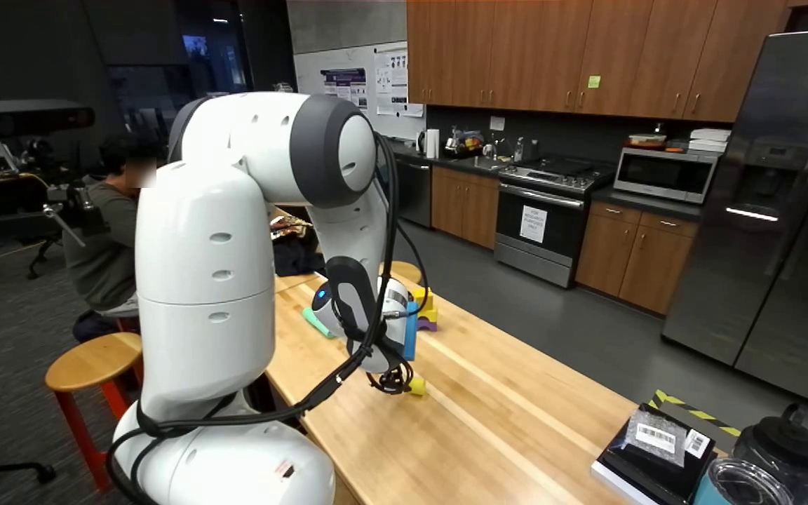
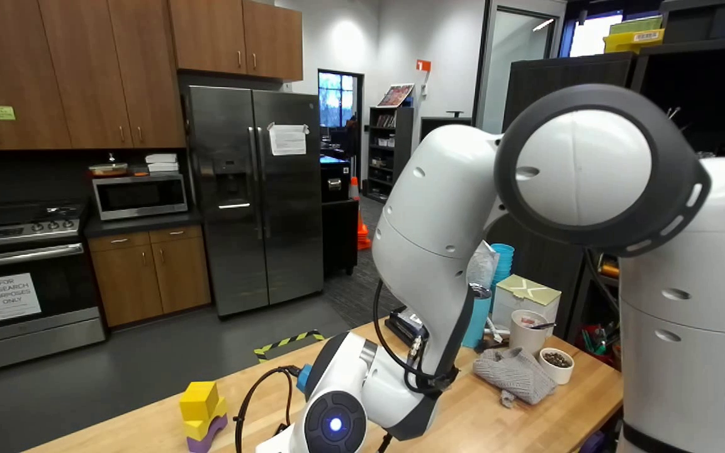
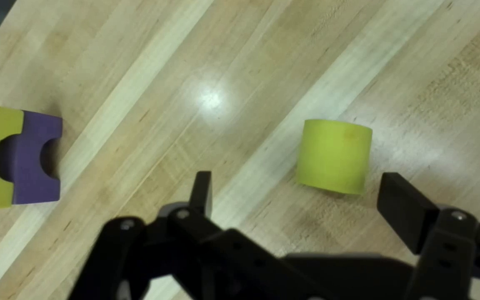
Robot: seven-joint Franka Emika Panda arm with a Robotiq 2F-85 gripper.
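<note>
Warm brown wooden cabinets (image 1: 586,56), a stainless-steel oven (image 1: 541,224) and a dark metal refrigerator (image 1: 762,196) line the back of the room, and across the grey floor from them runs a long, pale butcher-block table (image 1: 488,421). Over this tabletop hangs the black two-fingered gripper (image 3: 296,185), its fingers spread wide apart. On the table, just ahead of the fingertips in the wrist view and within the span between them, lies a short yellow block with a rounded, cylinder-like form (image 3: 335,156); it sits nearer the fingertip at the picture's right, with a visible gap to both. Well apart from it, toward the left edge of the same view, stands a stack whose makeup shows better in an exterior view: a yellow cube-like block (image 2: 199,401) on top, a yellow block with a rounded notch (image 2: 196,430) in the middle and a purple curved block (image 2: 208,438) at the bottom. Farther along the table are a crumpled grey knit cloth (image 2: 517,374), a small white bowl of dark bits (image 2: 556,365), a white cup (image 2: 528,330) and a tall blue tumbler (image 2: 477,318).
</note>
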